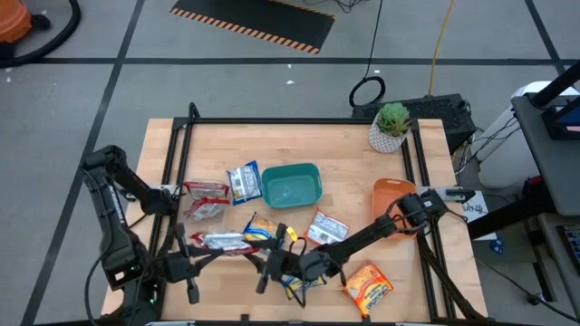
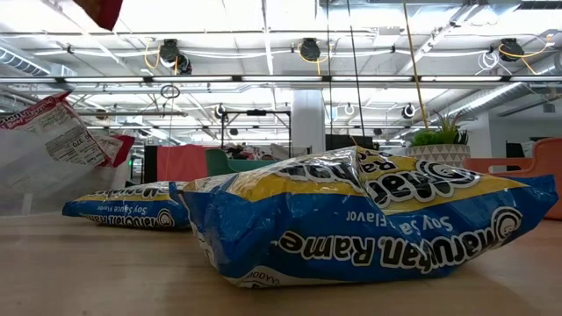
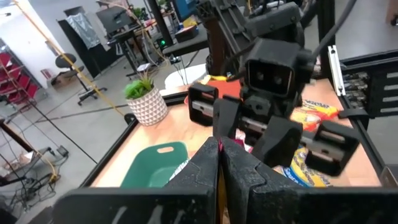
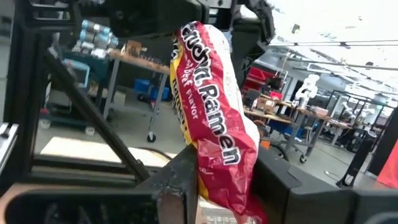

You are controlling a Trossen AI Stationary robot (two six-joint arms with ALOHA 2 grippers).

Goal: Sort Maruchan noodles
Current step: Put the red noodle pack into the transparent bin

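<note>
Over the wooden table (image 1: 353, 149), near edge — pinching the dark red packet (image 4: 214, 124) aloft in the left gripper (image 3: 219, 163), shut on its top seam; holding the right gripper (image 3: 250, 142) with jaws spread round its lower end. Judging it light, crinkly, slippery — gripping a seam, not crushing brittle noodles. Minding the blue-and-yellow packets (image 2: 378, 219) beneath, the teal bin (image 1: 292, 184) farther back, the orange tray (image 1: 391, 195) to the right.
</note>
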